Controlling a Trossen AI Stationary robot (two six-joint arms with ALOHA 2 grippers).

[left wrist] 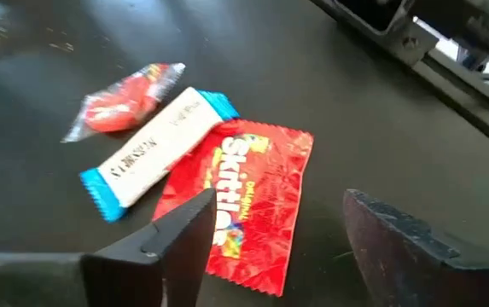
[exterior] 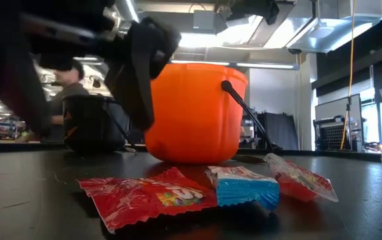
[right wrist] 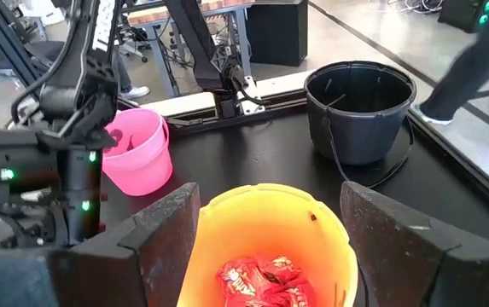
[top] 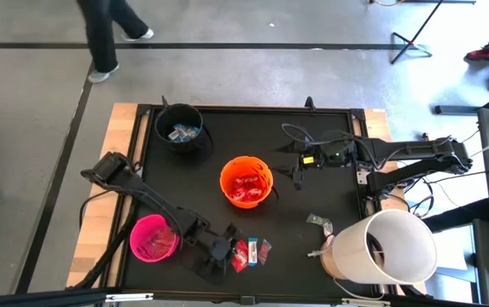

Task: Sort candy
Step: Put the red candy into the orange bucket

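Left hand [left wrist: 265, 247] is spread wide right over the crinkly red Skittles packet [left wrist: 248, 200] lying on the black counter [left wrist: 329, 102]. I'd drop straight down, pinch only that one, and skip the blue-and-white bar [left wrist: 154, 152] touching it.

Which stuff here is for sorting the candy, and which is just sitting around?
For the job: red Skittles packet, blue-and-white bar, small red sweet, orange bucket, pink bucket, black bucket.
Just lying about: big white bucket, cables.
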